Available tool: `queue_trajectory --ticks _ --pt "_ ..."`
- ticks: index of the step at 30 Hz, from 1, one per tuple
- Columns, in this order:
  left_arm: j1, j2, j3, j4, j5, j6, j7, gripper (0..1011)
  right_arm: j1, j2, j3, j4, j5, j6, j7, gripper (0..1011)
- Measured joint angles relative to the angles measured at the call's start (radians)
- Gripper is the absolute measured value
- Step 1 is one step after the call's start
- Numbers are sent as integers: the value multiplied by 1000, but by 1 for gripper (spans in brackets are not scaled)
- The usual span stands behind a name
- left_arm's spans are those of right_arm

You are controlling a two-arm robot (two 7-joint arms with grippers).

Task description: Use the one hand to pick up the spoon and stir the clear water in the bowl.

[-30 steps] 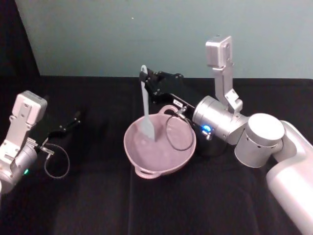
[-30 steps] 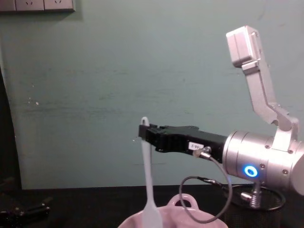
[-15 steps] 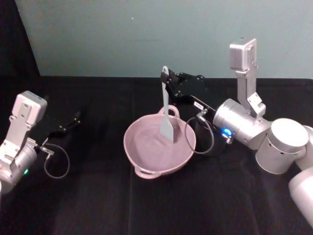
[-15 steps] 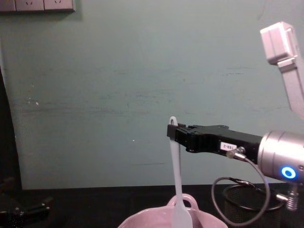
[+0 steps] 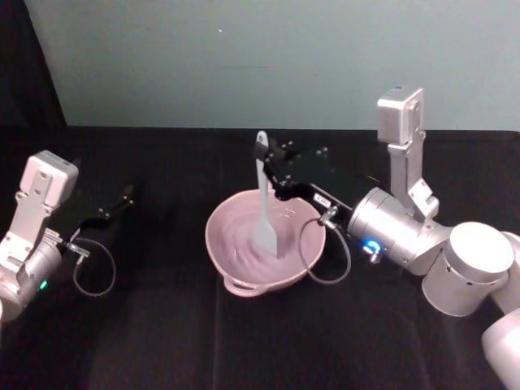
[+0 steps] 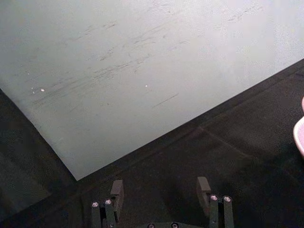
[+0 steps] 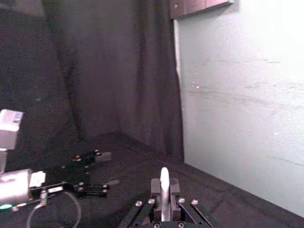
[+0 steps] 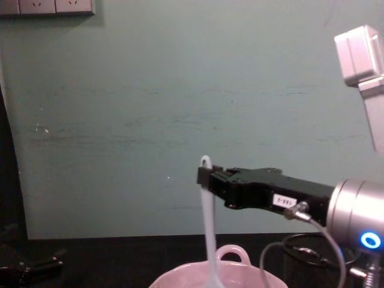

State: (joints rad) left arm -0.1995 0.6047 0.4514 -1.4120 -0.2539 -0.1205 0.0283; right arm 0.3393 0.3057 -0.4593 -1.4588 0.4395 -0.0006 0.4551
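A: Where does the bowl [image 5: 216, 242] sit?
B: On the tabletop [image 5: 162, 341], about its middle. The spoon [image 5: 262, 207] stands nearly upright in it, head down inside, handle end above the rim.
A: And the arms?
B: The right end effector [image 5: 266, 161] reaches in from the right, above the bowl's far side, clamped around the handle's top. The left end effector [image 5: 123, 197] lies well apart to the left, low over the tabletop.

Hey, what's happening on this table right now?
The right claw grips the white spoon near the top of its handle, holding it upright with the paddle head down inside the pink bowl, apparently mid-stir. The left claw rests open and idle over the black table on the left.
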Motion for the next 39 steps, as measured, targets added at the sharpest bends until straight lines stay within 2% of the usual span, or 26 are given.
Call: queue_trajectory --ticks 5,12,22,30,39 --pt "0 0 0 0 0 0 0 1011 4 -17 -18 9 0 -4 10 110" --pt "0 0 0 0 0 0 0 1011 51 -59 -42 62 -4 -13 17 110" --pt "0 0 0 0 0 0 0 1011 117 -96 -43 160 -12 -20 16 110" --pt "0 0 0 0 0 0 0 1011 133 -87 -17 176 -16 -21 1 110" --pt "0 0 0 0 0 0 0 1011 86 -37 20 106 -15 -9 -14 111"
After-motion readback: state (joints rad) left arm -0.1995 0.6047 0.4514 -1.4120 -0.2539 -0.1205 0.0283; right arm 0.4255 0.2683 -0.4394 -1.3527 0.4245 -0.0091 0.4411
